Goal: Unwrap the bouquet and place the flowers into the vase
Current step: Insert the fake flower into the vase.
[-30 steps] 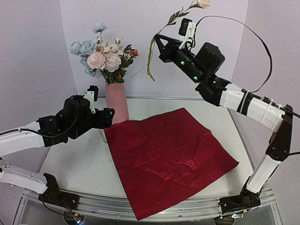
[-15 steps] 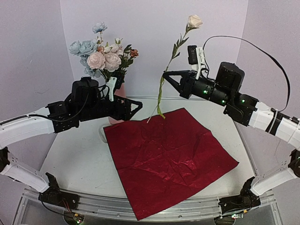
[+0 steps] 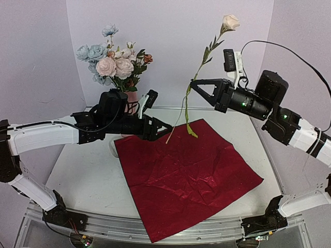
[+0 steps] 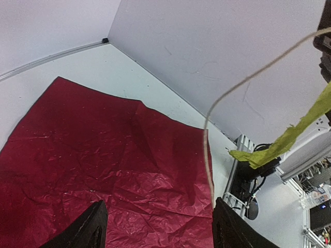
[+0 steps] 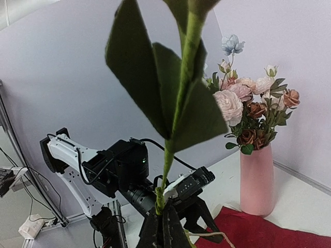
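A salmon-pink vase (image 3: 131,96) (image 5: 257,178) stands at the back left, mostly hidden behind my left arm, and holds several pink, peach and blue flowers (image 3: 115,63) (image 5: 247,106). My right gripper (image 3: 193,86) (image 5: 163,219) is shut on the green stem (image 3: 187,106) of one loose flower, whose pale bloom (image 3: 230,21) is held high. The stem's bare lower end (image 4: 209,155) hangs between the fingers of my open left gripper (image 3: 166,129) (image 4: 163,227), close to its right finger (image 4: 234,227). The dark red wrapping paper (image 3: 186,168) (image 4: 103,155) lies spread flat.
A limp yellow-green leaf (image 3: 192,130) (image 4: 282,142) dangles from the lower stem above the paper. A small pale object (image 3: 112,149) lies at the paper's left edge. The table's metal rail (image 3: 170,235) runs along the near edge. Grey walls enclose the back and sides.
My left arm has swung away from the vase and reached right towards the hanging stem. My right arm has carried the flower right and lower, tipping it more upright.
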Robot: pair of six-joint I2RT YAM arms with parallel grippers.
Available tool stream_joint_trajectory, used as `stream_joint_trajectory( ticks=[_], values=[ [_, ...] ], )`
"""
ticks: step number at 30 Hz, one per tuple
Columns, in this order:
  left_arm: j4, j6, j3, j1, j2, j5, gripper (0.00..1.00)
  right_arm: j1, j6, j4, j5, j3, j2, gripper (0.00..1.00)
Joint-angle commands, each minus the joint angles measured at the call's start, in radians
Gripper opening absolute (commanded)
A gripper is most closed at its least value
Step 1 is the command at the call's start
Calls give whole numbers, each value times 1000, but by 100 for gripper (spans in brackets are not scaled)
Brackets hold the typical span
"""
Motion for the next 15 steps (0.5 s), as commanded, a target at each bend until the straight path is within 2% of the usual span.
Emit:
stream_joint_trajectory(
  ticks=[1, 8, 15],
  values=[
    [101, -29, 43, 3, -16, 135, 70, 5, 24, 43, -29, 0, -10, 0],
    [153, -47, -22, 3, -83, 126, 71, 6, 27, 43, -25, -6, -4, 0],
    [153, -86, -30, 3, -35, 189, 65, 5, 34, 43, -23, 6, -4, 0]
  ],
)
